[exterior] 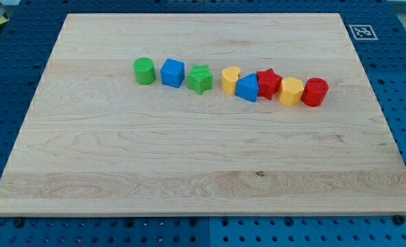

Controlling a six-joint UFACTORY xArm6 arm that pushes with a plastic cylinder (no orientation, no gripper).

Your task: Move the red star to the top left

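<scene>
- Crowding is the big risk: red star [269,83] sits jammed mid-row, touching blue block [247,88] on its left-hand side in the view and yellow block [291,91] on its right.
- Shoving it straight toward the view's left would likely plow into blue block and yellow heart [230,79], maybe even green star [200,79], blue cube [173,72] and green cylinder [144,71] beyond. Whole row could end up dragged along.
- Safer bet, by guess: nudge toward the view's top first to pop it out of the line, then sweep left above the others. A star's points could catch on neighbours or spin it off a thin rod, so off-centre contact may send it sideways.
- Red cylinder [315,92] at the row's right end looks similar in colour; easy to mix up, though the shape differs.
- Tip: not showing anywhere on the tabletop [189,171]. Only a dark sliver at the view's right edge, too little to call.
- So no telling where red star lies relative to the tip, and no pincer on this rig, hence no spread or pinched state to tell.
- Target corner at the view's top left is well apart from red star, with most of the row lying roughly between.
</scene>
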